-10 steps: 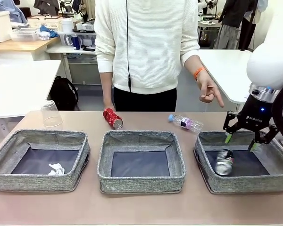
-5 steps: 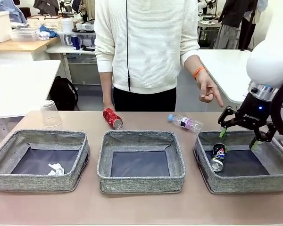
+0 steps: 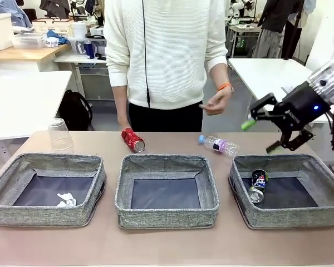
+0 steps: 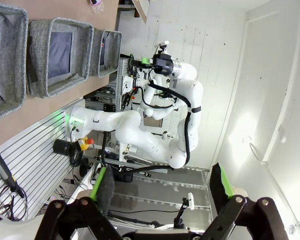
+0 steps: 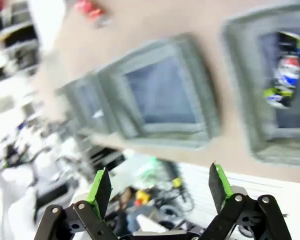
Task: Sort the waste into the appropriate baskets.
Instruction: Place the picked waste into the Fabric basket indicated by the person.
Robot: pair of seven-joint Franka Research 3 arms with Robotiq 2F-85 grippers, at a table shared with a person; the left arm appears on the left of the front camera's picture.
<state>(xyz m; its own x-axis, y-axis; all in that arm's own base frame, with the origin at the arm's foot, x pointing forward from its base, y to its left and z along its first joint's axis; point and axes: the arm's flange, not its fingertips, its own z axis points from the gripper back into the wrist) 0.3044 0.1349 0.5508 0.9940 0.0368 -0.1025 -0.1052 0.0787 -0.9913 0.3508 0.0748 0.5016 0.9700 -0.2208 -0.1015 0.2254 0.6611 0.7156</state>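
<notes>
Surface: tan-brown table (image 3: pixel 167 245) in a workroom, with white tables and cluttered shelves behind. A person in a white sweater (image 3: pixel 167 55) stands at the far edge.

1. Right gripper (image 3: pixel 263 136): jaws spread wide with nothing between the green pads. It is tilted sideways in the air above the table's far right part, beyond the right-hand basket and clear of it.
2. Left gripper (image 4: pixel 161 180): jaws apart and empty in its wrist view. It is off the table, aimed at a white wall and the robot's mounting.
3. Dark blue-black can (image 3: pixel 258 186): lying on the dark bottom of the right basket (image 3: pixel 289 218), near its left wall.
4. Small clear bottle (image 3: pixel 220 145), blue cap and purple label: lying on its side near the far edge, right of centre, just beyond the right basket's far left corner.
5. Red drink can (image 3: pixel 133 139): lying on its side near the far edge, about mid-table, behind the middle basket (image 3: pixel 167 218), whose dark bottom is bare.
6. White paper wad (image 3: pixel 65 199): in the left basket (image 3: pixel 44 216), toward its near wall.
7. Clear plastic cup (image 3: pixel 60 134): upside down at the table's far left corner, behind the left basket.
8. Person's hand (image 3: pixel 216 102), orange band at the wrist: held at waist height above the far edge, apart from the right gripper.

The three baskets stand in a row along the near side.
</notes>
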